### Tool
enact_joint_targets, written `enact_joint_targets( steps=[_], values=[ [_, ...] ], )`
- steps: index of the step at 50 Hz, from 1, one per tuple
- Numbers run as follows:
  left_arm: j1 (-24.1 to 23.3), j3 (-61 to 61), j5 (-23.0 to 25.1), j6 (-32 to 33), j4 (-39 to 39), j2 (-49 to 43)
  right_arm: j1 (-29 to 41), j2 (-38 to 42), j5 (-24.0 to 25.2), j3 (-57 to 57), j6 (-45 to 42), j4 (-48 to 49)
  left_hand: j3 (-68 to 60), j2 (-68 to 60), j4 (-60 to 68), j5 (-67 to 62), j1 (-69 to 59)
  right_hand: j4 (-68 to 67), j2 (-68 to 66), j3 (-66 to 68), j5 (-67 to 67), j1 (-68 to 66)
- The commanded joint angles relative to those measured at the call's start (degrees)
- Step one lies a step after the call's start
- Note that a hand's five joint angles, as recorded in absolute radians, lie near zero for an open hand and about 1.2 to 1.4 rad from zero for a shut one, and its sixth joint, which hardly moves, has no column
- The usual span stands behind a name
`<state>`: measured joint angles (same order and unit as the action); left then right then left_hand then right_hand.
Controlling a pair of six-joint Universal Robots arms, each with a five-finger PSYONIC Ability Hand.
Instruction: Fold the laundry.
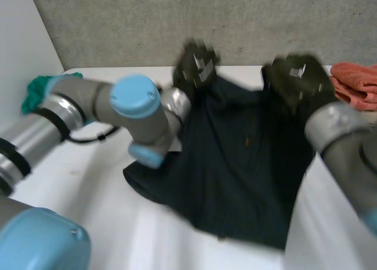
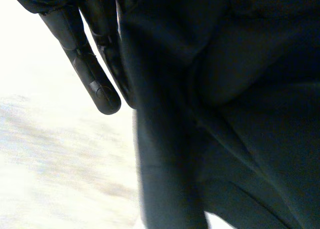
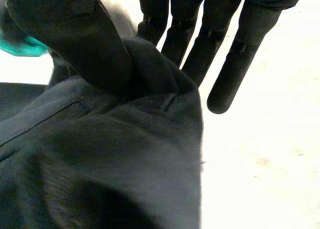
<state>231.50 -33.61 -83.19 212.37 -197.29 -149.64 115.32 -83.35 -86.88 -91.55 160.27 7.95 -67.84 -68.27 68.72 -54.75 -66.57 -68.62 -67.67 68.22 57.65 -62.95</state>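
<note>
Dark garment (image 1: pixel 235 158): navy cloth, raised along its upper edge between my two hands. The lower part trails down onto the white table (image 1: pixel 88 181), near the middle. A seam and a pocket-like slit show on it in the right wrist view (image 3: pixel 100 159).

My left robot hand (image 1: pixel 197 66): at the garment's upper left corner, lifted above the table. In its wrist view the cloth (image 2: pixel 240 114) hangs down along the palm side and covers most of the fingers. Two fingers stand free beside the fold. I read it as grasping the corner.

My right robot hand (image 1: pixel 300 75): at the upper right corner, at about the same height as the left. In its wrist view the thumb (image 3: pixel 65 34) presses a bunched fold against the fingers. The other fingers (image 3: pixel 235 64) reach straight past the cloth edge. It is clamped on the garment.

Surroundings: an orange towel (image 1: pixel 356 84) lies folded at the table's far right edge, beside my right hand. A green cloth (image 1: pixel 36 93) sits at the far left, behind my left arm. A grey wall (image 1: pixel 177 16) stands behind the table.
</note>
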Motion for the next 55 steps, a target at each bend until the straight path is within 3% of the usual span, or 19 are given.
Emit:
enact_joint_targets(
  steps=[1,5,9,15,20,27,33,37,42,49,55],
  values=[
    [2.81,-0.05,-6.19,0.07,-22.66,13.47,-1.24,8.29,-5.22,23.32,-0.48,6.45,-12.16,-11.73,11.28,-15.25,-13.43,-11.38,-12.33,11.78,12.35,-17.05],
    [2.73,-1.98,-6.28,-0.02,-29.19,19.36,-1.24,9.43,-6.46,31.51,-0.22,15.67,-12.16,-11.73,11.28,-15.25,-13.43,-11.38,-12.33,11.78,12.35,-17.05],
    [2.64,-4.87,-6.37,-0.11,-29.65,22.98,-1.16,10.05,-6.46,35.12,-0.48,19.73,-12.16,-11.73,11.28,-15.25,-13.43,-11.38,-12.33,11.78,12.35,-17.05],
    [2.81,-14.89,-6.81,-0.29,-29.29,27.20,-0.72,11.89,-6.54,32.41,-0.57,18.34,-12.16,-11.73,11.28,-15.25,-13.43,-11.38,-12.33,11.78,12.35,-17.05],
    [3.96,-30.70,-6.81,-0.02,-28.16,31.25,-0.10,13.47,-6.19,25.64,-1.27,15.43,-12.16,-11.73,11.28,-15.25,-13.43,-11.38,-12.33,11.78,12.35,-17.05],
    [4.13,-50.90,-6.63,0.33,-23.33,31.69,2.18,24.71,-6.10,17.20,-5.31,10.25,-12.16,-11.73,11.28,-15.25,-13.43,-11.38,-12.33,11.78,12.35,-17.05],
    [3.43,-61.21,-6.81,1.99,-16.39,32.04,4.03,30.17,-6.46,12.98,-10.06,6.55,-12.02,-11.58,11.13,-15.10,-13.29,-11.38,-12.33,11.78,12.35,-17.05],
    [2.38,-64.47,-7.07,4.98,-8.48,33.18,4.21,30.00,-6.02,9.73,-11.29,5.76,3.10,3.53,-3.98,0.01,1.82,-11.38,-12.33,11.78,12.35,-17.05],
    [1.94,-65.79,-9.79,5.08,1.27,40.19,4.38,28.77,-5.75,5.60,-11.29,5.76,36.85,37.29,-37.74,33.77,35.58,-11.38,-12.33,11.78,12.35,-17.05],
    [2.64,-66.41,-12.00,0.43,7.70,47.07,4.30,21.74,-4.70,-0.55,-11.12,5.85,44.00,44.43,-44.88,40.92,42.73,-11.38,-12.33,11.78,12.35,-17.05],
    [8.96,-68.69,-11.64,-7.05,9.38,48.13,3.86,20.68,-3.20,-2.93,-10.59,5.67,41.82,42.25,-42.70,38.73,40.54,-11.38,-12.33,11.78,12.35,-17.05]
  ],
)
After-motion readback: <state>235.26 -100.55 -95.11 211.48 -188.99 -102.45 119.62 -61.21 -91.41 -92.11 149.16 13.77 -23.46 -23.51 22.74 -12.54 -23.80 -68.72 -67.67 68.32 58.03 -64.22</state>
